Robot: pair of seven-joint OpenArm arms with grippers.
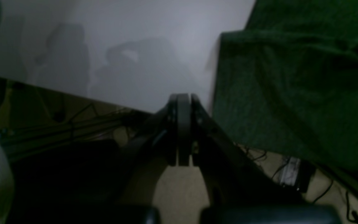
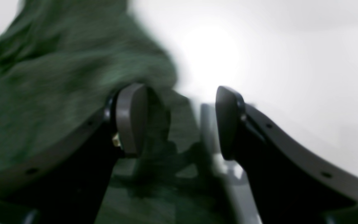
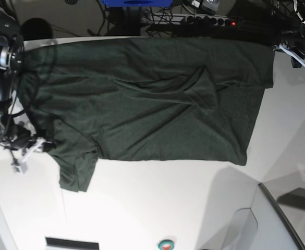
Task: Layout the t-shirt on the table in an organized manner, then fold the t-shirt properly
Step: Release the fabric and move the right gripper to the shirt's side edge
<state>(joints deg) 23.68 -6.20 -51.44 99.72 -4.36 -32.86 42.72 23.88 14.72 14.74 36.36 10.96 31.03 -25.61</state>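
My right gripper (image 2: 179, 121) stands released beside the t-shirt (image 3: 142, 99); my left gripper (image 1: 183, 130), clenched empty, should smooth remaining wrinkles flat on the table (image 3: 157, 208).

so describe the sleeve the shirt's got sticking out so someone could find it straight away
Start from the big white table in the base view; the dark green t-shirt lies spread across its upper half. The short sleeve is the small flap jutting off the shirt's lower left corner onto bare white, the only part breaking the straight lower edge.

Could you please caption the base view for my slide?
Dark green t-shirt spread across the white table, one arm at each end.
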